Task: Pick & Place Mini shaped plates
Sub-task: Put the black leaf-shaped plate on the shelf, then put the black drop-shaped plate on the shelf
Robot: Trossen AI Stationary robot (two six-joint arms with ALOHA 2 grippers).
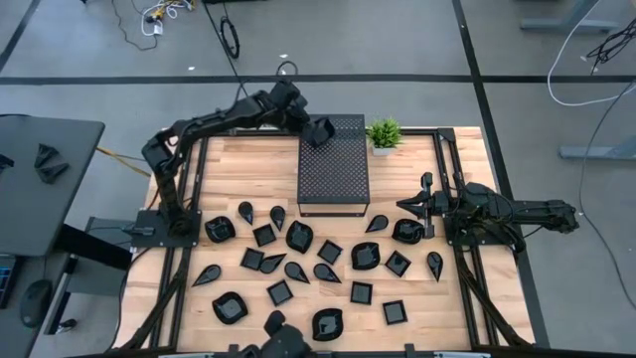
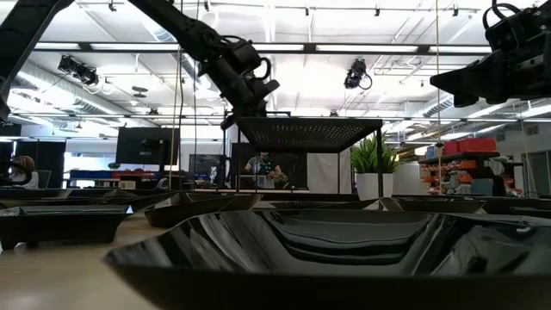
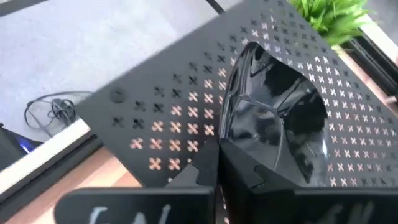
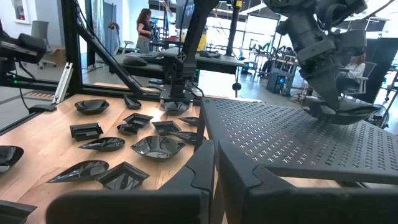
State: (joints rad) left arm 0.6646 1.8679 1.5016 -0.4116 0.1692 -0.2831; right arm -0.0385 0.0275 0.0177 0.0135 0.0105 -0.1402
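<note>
Filling the low view's foreground, one glossy black shallow dish (image 2: 327, 254) is sitting on the light wooden desk (image 1: 229, 164). Many more mini shaped plates (image 1: 298, 261) of the same glossy black finish, in square, teardrop and rounded forms, are lying spread across the near half of the desk. At the far middle of the desk, the large black perforated metal box (image 1: 335, 179) is standing beside a small green potted plant (image 1: 384, 133).

Left pincer (image 1: 316, 130): it is reaching over the far left corner of the box top. Its fingers are just starting to open on the rim of a rounded glossy black plate (image 3: 277, 121), which is hanging just above the perforated surface; contact with that surface cannot be confirmed.

Right pincer (image 1: 405, 206): it is hovering above the right side of the desk, near a rounded dish (image 1: 406, 232). Its fingers are standing closed, gripping nothing.
</note>
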